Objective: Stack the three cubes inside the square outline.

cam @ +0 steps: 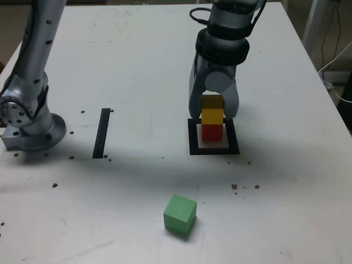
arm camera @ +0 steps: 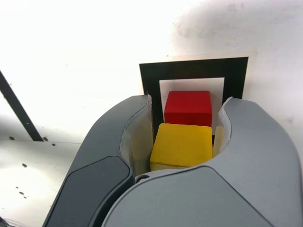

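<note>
Three small matte cubes: a red one [cam: 212, 132] inside the thick black square outline [cam: 192, 137], a yellow one [cam: 212, 116] clamped above it by the grey gripper [cam: 214, 110], a green one [cam: 180, 215] apart.

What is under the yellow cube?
The red cube sits under the yellow cube, inside the square outline. The gripper is shut on the yellow; their contact faces are hidden.

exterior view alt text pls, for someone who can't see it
A grey robot gripper is shut on a yellow cube sitting on top of a red cube, which stands inside a black square outline on a white table. A green cube lies alone nearer the camera, and a narrow black strip lies toward the exterior view's left.
</note>
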Available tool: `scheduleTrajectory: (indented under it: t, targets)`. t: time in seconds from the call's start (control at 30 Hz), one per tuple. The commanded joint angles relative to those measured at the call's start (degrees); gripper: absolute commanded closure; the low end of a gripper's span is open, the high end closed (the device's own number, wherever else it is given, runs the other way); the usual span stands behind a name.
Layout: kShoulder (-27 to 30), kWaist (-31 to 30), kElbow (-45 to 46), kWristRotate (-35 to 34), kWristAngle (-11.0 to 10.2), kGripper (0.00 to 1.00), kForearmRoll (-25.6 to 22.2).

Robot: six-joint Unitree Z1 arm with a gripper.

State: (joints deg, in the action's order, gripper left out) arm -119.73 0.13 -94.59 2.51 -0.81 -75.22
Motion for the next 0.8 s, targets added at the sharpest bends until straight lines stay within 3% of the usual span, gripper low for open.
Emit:
scheduleTrajectory:
  t: [0.0,0.23,0.3,0.43,0.5,0.77]
  targets:
    - [-0.52,0.31,-0.27,0.23,-0.06,0.74,0.25]
    - [-1.36,0.89,-0.42,0.7,0.04,0.7,0.6]
    - [-1.55,0.92,-0.42,1.08,0.17,0.56,0.79]
    - [-1.84,0.94,-0.37,2.0,0.58,0.18,1.25]
    - [-1.88,0.95,-0.3,2.23,0.71,0.07,1.41]
    - [-1.66,1.18,0.4,2.24,0.67,0.02,1.73]
